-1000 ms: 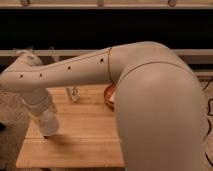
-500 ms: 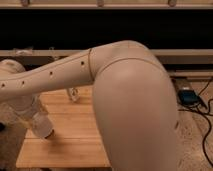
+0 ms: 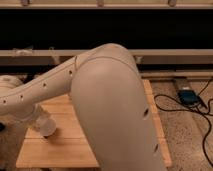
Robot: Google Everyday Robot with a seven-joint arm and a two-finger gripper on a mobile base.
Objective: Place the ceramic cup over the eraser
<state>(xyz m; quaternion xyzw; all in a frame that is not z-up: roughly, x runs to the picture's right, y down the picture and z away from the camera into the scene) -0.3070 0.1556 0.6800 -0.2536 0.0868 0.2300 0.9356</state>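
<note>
My large white arm (image 3: 110, 100) fills the middle of the camera view and hides most of the wooden table (image 3: 65, 147). The gripper (image 3: 47, 131) is at the arm's lower left end, low over the left part of the table. The ceramic cup and the eraser are both hidden behind the arm or out of view.
A blue device (image 3: 189, 96) with black cables (image 3: 202, 112) lies on the speckled floor to the right of the table. A long beige rail (image 3: 170, 54) runs across the dark background behind the table.
The arm has swung closer and leftward and covers more of the table. The orange-brown cup seen one second ago at the table's back is now hidden.
</note>
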